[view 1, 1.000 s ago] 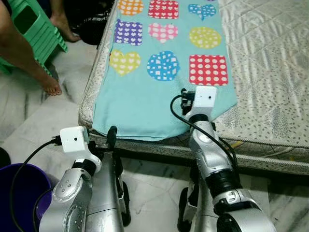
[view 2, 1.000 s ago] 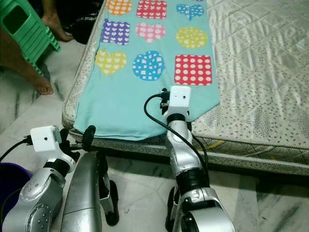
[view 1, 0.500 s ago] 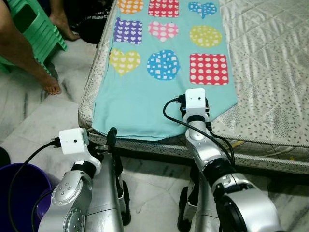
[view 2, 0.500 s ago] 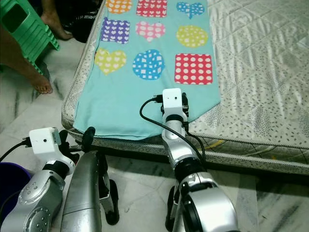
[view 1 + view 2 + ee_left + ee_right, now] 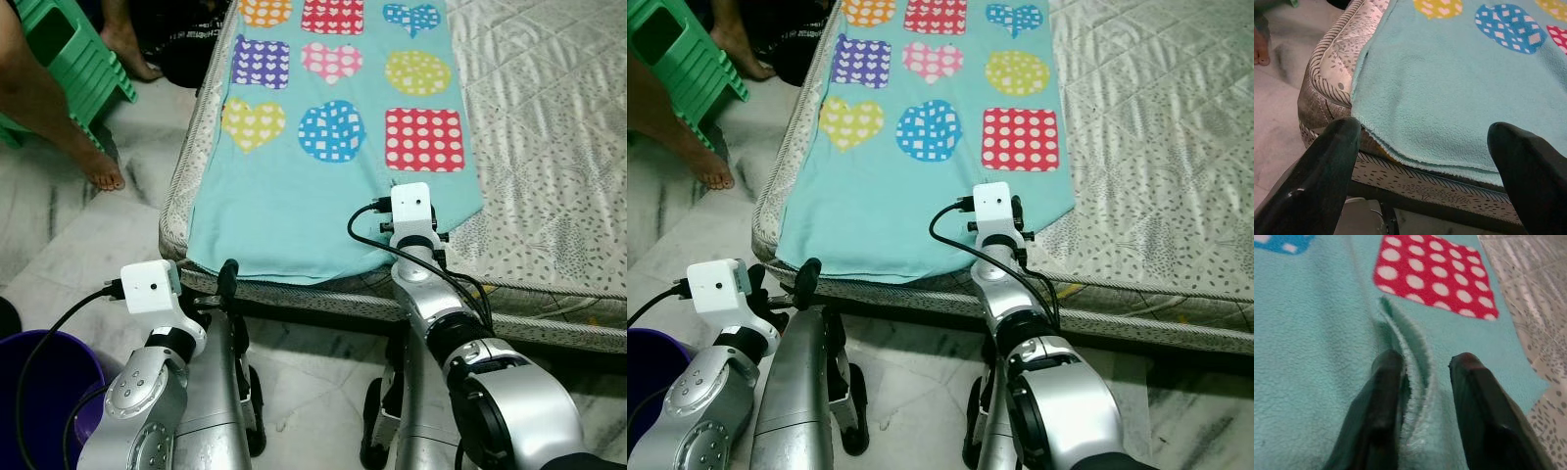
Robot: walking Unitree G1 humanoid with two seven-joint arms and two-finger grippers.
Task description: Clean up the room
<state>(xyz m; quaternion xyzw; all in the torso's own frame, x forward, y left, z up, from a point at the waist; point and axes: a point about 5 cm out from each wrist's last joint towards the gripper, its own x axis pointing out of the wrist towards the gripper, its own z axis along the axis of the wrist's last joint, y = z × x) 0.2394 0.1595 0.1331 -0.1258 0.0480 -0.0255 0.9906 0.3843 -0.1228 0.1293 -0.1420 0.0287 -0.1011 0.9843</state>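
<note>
Two grippers at the near edge of a grey-patterned quilted mattress (image 5: 549,127). Across its near left corner lies a light turquoise fleece blanket (image 5: 294,211) printed with dotted hearts, circles and squares; its hem reaches the near edge of the mattress, and the left side runs along the mattress's left edge.

Right gripper (image 5: 1422,431) sits low on the blanket, close to the blanket's near right corner and just this side of the red white-dotted square (image 5: 1435,281). Its two black fingers (image 5: 1378,426) straddle a raised fold of the fleece (a narrow ridge with the hem edge turned up), a gap showing between the fold and the far finger; fold is bracketed, fingers not fully pressed together. From the head views only the white wrist camera box (image 5: 411,204) and silver forearm show above the blanket.

Left gripper (image 5: 1420,166) hangs off the mattress, just in front of its near left corner, fingers spread wide apart with nothing between them; the blanket hem and the striped mattress piping are framed in the gap.

Floor is pale marble (image 5: 69,235). On the left: a person's bare foot (image 5: 98,168) and lower leg beside a green plastic stool (image 5: 73,59). Purple plastic bucket (image 5: 44,392) at lower left, next to the left arm.
</note>
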